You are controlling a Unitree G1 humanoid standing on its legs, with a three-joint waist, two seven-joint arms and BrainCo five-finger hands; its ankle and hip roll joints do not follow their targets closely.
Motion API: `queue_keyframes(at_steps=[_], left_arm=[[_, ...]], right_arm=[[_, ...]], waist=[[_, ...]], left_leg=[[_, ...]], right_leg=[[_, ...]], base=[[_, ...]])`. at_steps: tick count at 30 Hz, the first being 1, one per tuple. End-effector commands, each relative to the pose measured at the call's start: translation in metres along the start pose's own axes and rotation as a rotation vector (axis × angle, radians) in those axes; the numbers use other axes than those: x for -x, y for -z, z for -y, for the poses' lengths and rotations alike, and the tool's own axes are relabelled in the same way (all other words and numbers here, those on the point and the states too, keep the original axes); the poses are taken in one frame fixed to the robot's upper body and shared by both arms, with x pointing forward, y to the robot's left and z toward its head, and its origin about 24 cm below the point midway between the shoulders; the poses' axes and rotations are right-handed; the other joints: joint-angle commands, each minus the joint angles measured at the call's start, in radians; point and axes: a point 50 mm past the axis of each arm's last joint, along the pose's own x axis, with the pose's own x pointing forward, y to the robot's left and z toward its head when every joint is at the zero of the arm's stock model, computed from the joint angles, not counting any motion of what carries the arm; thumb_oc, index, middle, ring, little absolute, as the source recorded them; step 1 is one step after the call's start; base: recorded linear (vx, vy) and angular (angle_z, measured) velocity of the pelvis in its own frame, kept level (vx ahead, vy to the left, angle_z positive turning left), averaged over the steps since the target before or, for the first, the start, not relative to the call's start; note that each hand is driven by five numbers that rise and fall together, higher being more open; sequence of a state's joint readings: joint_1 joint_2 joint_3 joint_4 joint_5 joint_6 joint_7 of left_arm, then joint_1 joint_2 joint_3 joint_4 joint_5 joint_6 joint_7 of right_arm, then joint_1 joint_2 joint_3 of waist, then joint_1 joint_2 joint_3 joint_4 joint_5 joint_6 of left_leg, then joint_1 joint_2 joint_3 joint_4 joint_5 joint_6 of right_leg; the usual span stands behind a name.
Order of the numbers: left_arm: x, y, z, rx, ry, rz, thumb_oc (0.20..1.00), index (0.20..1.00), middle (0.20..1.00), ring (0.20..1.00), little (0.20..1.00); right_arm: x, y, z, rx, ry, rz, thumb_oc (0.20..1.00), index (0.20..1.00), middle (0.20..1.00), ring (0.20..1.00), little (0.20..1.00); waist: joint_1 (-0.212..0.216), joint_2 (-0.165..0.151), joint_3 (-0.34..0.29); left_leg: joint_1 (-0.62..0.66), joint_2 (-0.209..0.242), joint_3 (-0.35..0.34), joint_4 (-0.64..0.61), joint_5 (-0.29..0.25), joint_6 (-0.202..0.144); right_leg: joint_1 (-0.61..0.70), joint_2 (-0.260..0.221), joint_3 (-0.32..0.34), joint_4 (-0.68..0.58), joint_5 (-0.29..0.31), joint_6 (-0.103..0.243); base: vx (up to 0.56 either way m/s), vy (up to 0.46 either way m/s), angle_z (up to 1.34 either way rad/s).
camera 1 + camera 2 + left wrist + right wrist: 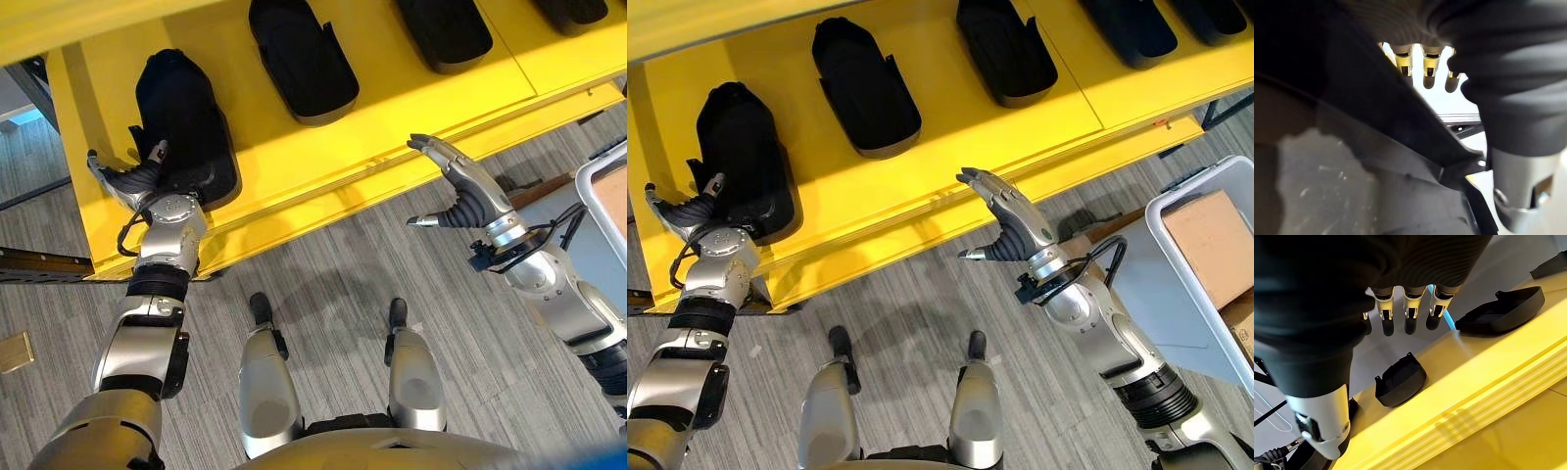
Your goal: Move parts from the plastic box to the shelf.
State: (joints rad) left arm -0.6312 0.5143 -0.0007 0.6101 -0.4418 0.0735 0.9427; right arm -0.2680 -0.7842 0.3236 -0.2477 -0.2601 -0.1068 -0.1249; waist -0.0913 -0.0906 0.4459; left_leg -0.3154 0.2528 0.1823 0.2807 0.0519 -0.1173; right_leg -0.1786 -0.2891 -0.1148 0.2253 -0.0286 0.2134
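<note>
Looking down from the head, we saw our left hand [137, 181] at the left end of the yellow shelf [411, 127], its fingers spread beside the near end of a black part [181, 117] lying on the shelf surface; the left wrist view showed dark plastic close up and fingers past it, so we took the hand to be close to that part. It was a matte black moulded shell, long and rounded, with a raised rim and a small tab at one side. To its right a second black part [865, 83] of the same shape lay on the shelf, apart from the first, and beyond it a third part [1004, 49], with more dark pieces further along the row. Our right hand [1009, 227] hung in the air just in front of the shelf's front edge, fingers spread and relaxed, holding nothing. At the far right stood the plastic box [1176, 211], pale grey, with a brown cardboard piece [1215, 240] inside. Grey striped carpet [333, 264] covered the floor below the shelf.
</note>
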Motion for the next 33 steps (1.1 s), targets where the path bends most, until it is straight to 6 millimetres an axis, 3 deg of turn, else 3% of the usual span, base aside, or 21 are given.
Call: queue_keyframes(at_steps=[1,8,11,24,33], left_arm=[[0.011,0.013,0.009,0.011,0.077,-0.044,1.000,1.000,1.000,1.000,1.000],[0.019,0.011,0.013,0.062,0.072,-0.036,1.000,1.000,1.000,1.000,1.000],[0.019,-0.001,0.010,0.096,0.018,0.036,1.000,1.000,1.000,1.000,1.000],[0.041,-0.005,0.028,0.185,0.191,0.031,1.000,1.000,1.000,1.000,1.000],[0.040,-0.023,0.020,0.245,0.057,0.137,1.000,1.000,1.000,1.000,1.000]], right_arm=[[-0.006,-0.014,0.007,-0.025,0.097,0.088,1.000,1.000,1.000,1.000,1.000],[-0.007,-0.016,0.005,-0.035,0.105,0.094,1.000,1.000,1.000,1.000,1.000],[-0.007,-0.016,0.004,-0.048,0.113,0.098,1.000,1.000,1.000,1.000,1.000],[-0.008,-0.016,-0.004,-0.056,0.122,0.085,1.000,1.000,1.000,1.000,1.000],[-0.007,-0.014,-0.007,-0.061,0.142,0.073,1.000,1.000,1.000,1.000,1.000]], waist=[[-0.008,-0.014,-0.014],[0.000,-0.020,-0.016],[0.004,-0.024,-0.018],[0.009,-0.017,-0.032],[0.008,-0.015,-0.042]], left_leg=[[0.086,-0.071,0.059,0.017,-0.084,0.055],[0.087,-0.070,0.054,0.013,-0.082,0.054],[0.091,-0.072,0.053,0.008,-0.083,0.054],[0.112,-0.074,0.052,-0.014,-0.077,0.057],[0.124,-0.074,0.052,-0.022,-0.075,0.055]], right_leg=[[-0.042,0.101,-0.013,0.055,-0.010,-0.079],[-0.032,0.101,-0.022,0.048,-0.008,-0.078],[-0.025,0.102,-0.023,0.043,-0.010,-0.079],[0.003,0.104,-0.030,0.019,-0.006,-0.080],[0.018,0.105,-0.028,0.009,-0.005,-0.082]], base=[[0.00,-0.002,0.03],[0.00,-0.013,0.01],[0.00,0.000,0.00],[0.00,-0.004,0.02],[0.00,0.000,0.00]])
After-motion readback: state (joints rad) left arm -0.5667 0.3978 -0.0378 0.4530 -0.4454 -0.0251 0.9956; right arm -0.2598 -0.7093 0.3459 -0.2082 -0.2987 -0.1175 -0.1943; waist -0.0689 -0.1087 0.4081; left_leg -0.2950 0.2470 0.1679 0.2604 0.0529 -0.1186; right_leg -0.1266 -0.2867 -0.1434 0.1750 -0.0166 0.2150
